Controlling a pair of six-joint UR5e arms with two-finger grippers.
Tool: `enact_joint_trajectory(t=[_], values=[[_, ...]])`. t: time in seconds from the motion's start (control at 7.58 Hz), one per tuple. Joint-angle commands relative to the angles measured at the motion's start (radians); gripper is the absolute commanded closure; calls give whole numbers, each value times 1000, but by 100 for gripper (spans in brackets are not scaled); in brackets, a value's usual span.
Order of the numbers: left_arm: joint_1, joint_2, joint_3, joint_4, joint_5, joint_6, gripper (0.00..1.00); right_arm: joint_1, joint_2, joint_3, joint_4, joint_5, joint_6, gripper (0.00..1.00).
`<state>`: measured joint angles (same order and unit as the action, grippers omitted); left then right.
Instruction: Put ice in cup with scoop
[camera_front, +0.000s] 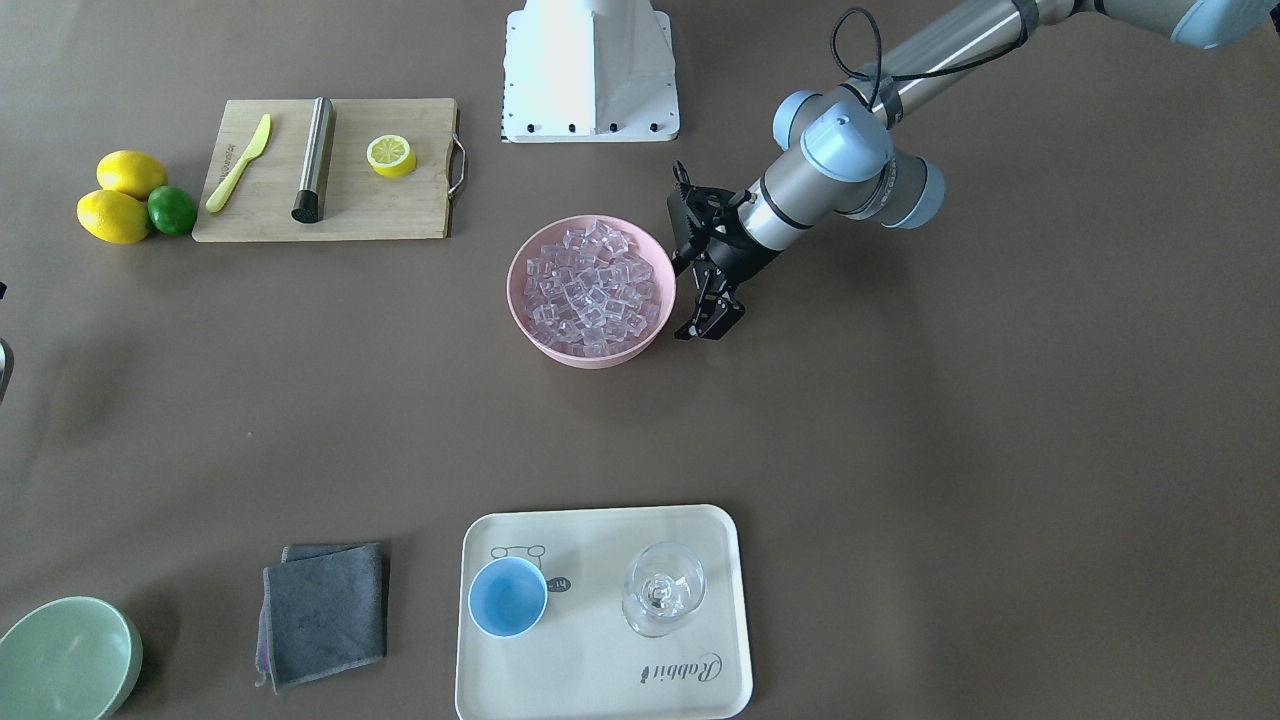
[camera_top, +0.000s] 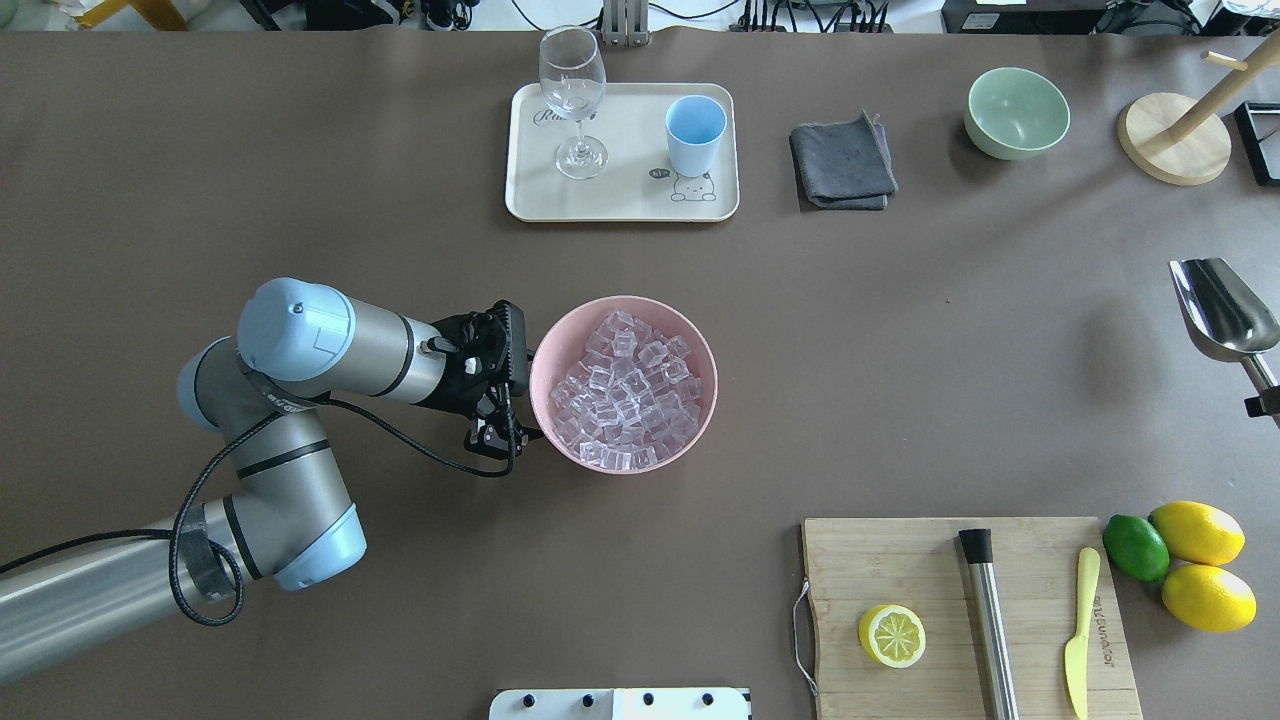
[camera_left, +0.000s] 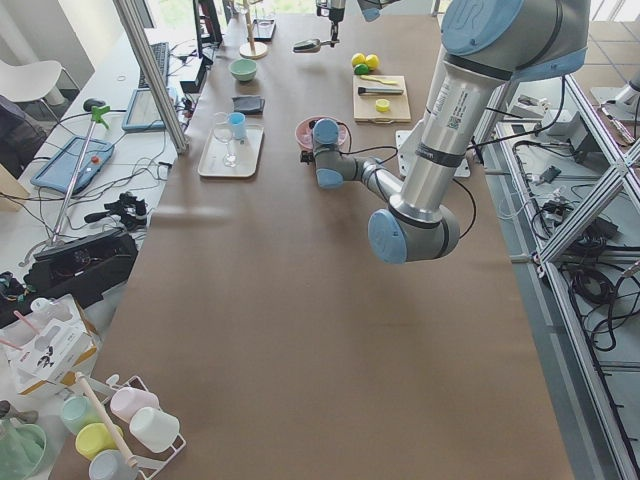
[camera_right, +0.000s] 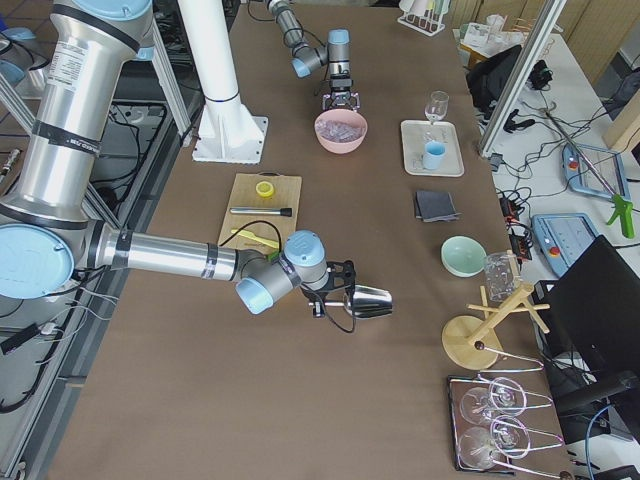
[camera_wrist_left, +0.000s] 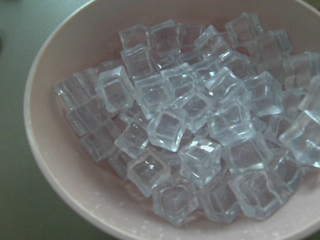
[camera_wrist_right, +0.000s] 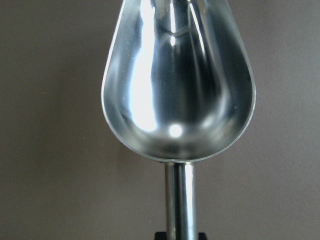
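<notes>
The ice (camera_top: 625, 395) is a heap of clear cubes filling a pink bowl (camera_top: 560, 330) at mid-table; it also fills the left wrist view (camera_wrist_left: 190, 125). My left gripper (camera_front: 700, 320) hangs just beside the bowl's rim on the robot's left, apart from it, and looks open and empty. My right gripper (camera_top: 1262, 398) is shut on the handle of the shiny scoop (camera_top: 1222, 308), held level above the table at the far right. The scoop's trough (camera_wrist_right: 177, 75) is empty. The light-blue cup (camera_top: 695, 133) stands empty and upright on a cream tray (camera_top: 620, 200).
A clear stemmed glass (camera_top: 573, 95) stands on the tray beside the cup. A grey cloth (camera_top: 842, 160), green bowl (camera_top: 1015, 112) and wooden stand (camera_top: 1175, 140) lie along the far side. A cutting board (camera_top: 930, 560) holds a lemon half, steel cylinder and yellow knife, with lemons and a lime beside it.
</notes>
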<state>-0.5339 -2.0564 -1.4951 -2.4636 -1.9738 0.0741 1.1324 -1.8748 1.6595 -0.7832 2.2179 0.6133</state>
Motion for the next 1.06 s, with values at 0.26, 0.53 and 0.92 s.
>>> enact_joint_trajectory(t=[0.26, 0.53, 0.92], values=[[8, 19, -4, -31, -5, -1, 1, 3, 101, 307, -352, 23, -124, 100], [17, 10, -5, -28, 4, -4, 1, 1, 163, 325, -405, 80, -123, 100], [17, 12, -5, -28, 4, -4, 1, -8, 210, 410, -540, 83, -121, 100]])
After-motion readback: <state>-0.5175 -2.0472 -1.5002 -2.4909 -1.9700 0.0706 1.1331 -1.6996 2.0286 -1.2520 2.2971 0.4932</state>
